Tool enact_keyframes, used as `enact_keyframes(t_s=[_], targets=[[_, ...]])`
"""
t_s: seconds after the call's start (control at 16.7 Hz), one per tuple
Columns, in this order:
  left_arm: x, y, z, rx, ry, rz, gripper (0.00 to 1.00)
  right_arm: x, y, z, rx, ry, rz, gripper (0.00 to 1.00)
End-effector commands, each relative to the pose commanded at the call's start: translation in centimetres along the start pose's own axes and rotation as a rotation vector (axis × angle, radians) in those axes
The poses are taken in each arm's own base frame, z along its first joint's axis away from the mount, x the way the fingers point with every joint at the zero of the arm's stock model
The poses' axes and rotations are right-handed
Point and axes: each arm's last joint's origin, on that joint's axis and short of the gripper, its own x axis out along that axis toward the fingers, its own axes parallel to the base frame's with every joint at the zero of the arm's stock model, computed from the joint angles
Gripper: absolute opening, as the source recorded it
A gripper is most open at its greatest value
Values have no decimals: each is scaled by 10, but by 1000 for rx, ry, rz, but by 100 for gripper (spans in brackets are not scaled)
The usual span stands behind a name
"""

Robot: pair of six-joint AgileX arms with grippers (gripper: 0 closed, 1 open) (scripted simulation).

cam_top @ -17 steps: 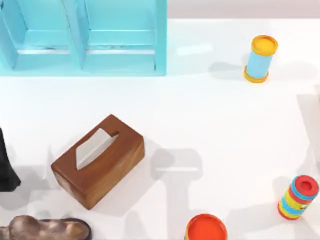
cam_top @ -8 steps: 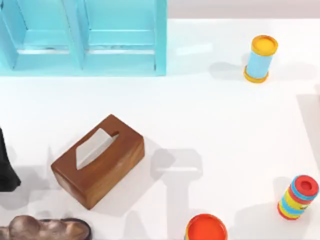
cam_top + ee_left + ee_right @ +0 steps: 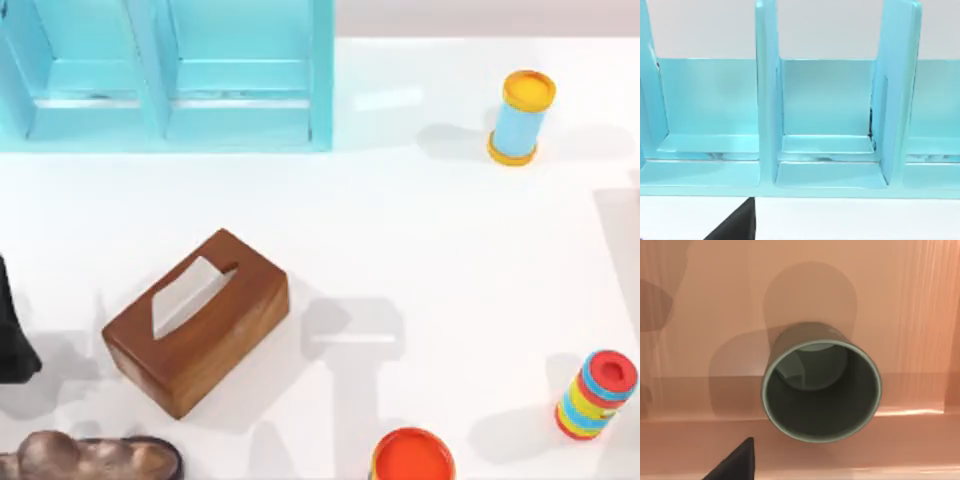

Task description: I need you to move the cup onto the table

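Observation:
The cup (image 3: 821, 390) is olive-grey with a dark inside. It stands upright on a pinkish-brown surface (image 3: 700, 315), its open mouth facing the right wrist camera from directly below. A dark part of my right gripper (image 3: 735, 466) juts in beside the cup and does not touch it. The white table (image 3: 450, 250) spreads across the top view. My left arm (image 3: 12, 335) is a dark shape at the table's left edge. A dark part of my left gripper (image 3: 737, 226) shows in the left wrist view, which faces the shelf.
A turquoise shelf unit (image 3: 170, 80) stands at the back left. A wooden tissue box (image 3: 195, 320) lies left of centre. A light-blue cylinder (image 3: 520, 118) is back right, a rainbow-striped cylinder (image 3: 597, 393) front right, an orange-red lid (image 3: 412, 457) and a brown lumpy object (image 3: 85, 458) at the front.
Shadows on the table near the front right have shifted slightly. The objects on the table stay where they were.

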Motion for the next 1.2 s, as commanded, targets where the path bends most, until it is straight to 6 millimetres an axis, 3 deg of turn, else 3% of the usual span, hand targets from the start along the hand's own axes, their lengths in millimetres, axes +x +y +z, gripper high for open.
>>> enact_keyframes(t_s=[0.24, 0.6, 1.2], targets=[[0, 0, 0, 0, 0, 0, 100, 4, -20, 3, 5, 88, 68, 100], [0, 0, 0, 0, 0, 0, 100, 9, -19, 3, 3, 88, 68, 100], [0, 0, 0, 0, 0, 0, 100, 100, -13, -5, 4, 86, 66, 100]])
